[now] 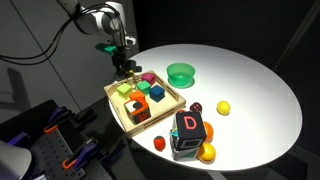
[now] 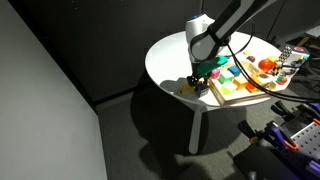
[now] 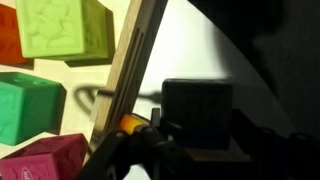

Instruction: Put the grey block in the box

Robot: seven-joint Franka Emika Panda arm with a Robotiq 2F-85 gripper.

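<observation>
The grey block (image 3: 197,110) shows dark in the wrist view. It stands on the white table just outside the wall of the light wooden box (image 3: 125,80). My gripper (image 3: 197,135) has a finger on each side of the block and is still open, not yet gripping it. In both exterior views the gripper (image 1: 124,68) (image 2: 196,84) is low at the outer edge of the box (image 1: 118,108) (image 2: 222,98); the block shows just under it in the second. The box holds several coloured blocks, among them a light green one (image 3: 62,28), a green one (image 3: 28,108) and a magenta one (image 3: 45,160).
A green round bowl (image 1: 181,73) stands beyond the box. A dark cube marked with a red "D" (image 1: 187,128) sits near the table's front edge, with a yellow ball (image 1: 223,108), an orange ball (image 1: 207,153) and small red pieces (image 1: 159,143) around it. The round table's edge (image 2: 165,85) is close to the gripper.
</observation>
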